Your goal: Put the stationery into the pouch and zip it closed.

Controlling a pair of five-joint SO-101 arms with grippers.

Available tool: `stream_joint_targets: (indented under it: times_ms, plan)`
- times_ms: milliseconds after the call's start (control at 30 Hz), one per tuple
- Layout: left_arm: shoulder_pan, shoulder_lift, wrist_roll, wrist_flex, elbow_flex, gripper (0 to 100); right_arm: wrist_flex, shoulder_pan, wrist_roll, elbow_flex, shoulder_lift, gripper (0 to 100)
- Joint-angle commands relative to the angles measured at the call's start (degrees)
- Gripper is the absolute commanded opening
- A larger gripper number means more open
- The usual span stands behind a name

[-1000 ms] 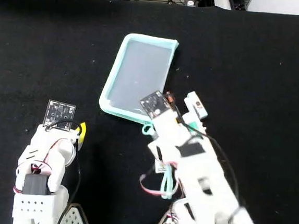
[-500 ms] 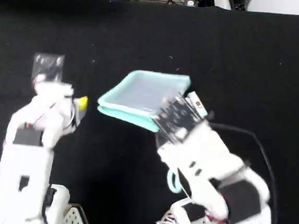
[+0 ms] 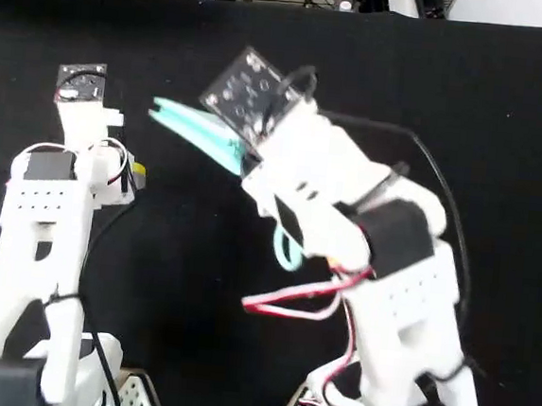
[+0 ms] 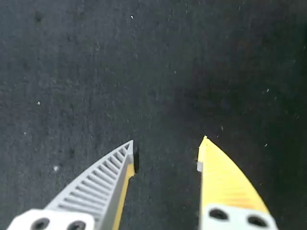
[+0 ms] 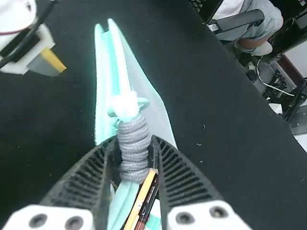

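Note:
A mint-green pouch (image 3: 194,124) hangs off the table, edge-on in the high view. My right gripper (image 3: 245,155) holds it near one end. In the right wrist view the right gripper (image 5: 135,140) is shut on a grey cord (image 5: 134,143) at the pouch's zip, and the pouch (image 5: 115,81) stretches away from the fingers. Pencil-like stationery (image 5: 144,201) shows between the black fingers, near their base. My left gripper (image 3: 133,176) stands to the left of the pouch, apart from it. In its own view the left gripper (image 4: 168,148) is open over bare black cloth.
A black cloth (image 3: 468,116) covers the whole table. A teal cord loop (image 3: 288,252) dangles under the right arm, with red wires (image 3: 291,304) below it. Both arm bases stand at the front edge. Chairs and cables (image 5: 268,57) lie beyond the table.
The right arm has lifted the pouch from lying flat to hanging edge-on, carrying it up and to the left. The left arm has stretched out away from the front edge.

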Motion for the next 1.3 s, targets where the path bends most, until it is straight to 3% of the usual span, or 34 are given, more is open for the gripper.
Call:
stream_joint_targets:
  times_ms: [0,233,333,467,667,900,1100,1267]
  plan:
    - [1.10,-8.97,0.62,0.18,-0.22,22,-1.85,-0.70,0.62,-4.70,4.79,1.1]
    - [15.16,-19.08,3.78,-7.56,1.89,23,-0.79,-0.62,-1.41,-6.29,4.79,1.1]
    - [16.31,-19.16,3.87,-8.79,4.09,23,-1.93,-0.79,-4.66,-4.88,1.71,1.1]
    - [14.73,-19.87,4.22,-11.87,8.84,23,-5.54,-0.97,-5.36,-1.36,-0.75,1.1]
    - [14.11,-19.87,13.63,-16.18,11.82,26,-13.36,-0.97,-5.27,6.20,-0.92,1.1]
    - [13.76,-19.87,20.66,-16.62,11.65,26,-14.07,-1.05,-5.36,6.90,-0.75,1.1]
    - [3.38,-19.52,36.13,-24.53,11.82,26,-12.13,-7.12,-4.92,7.34,-1.10,1.1]
    - [0.57,-19.87,34.46,-29.10,15.08,26,-10.55,-12.66,-2.81,7.25,-1.19,1.1]
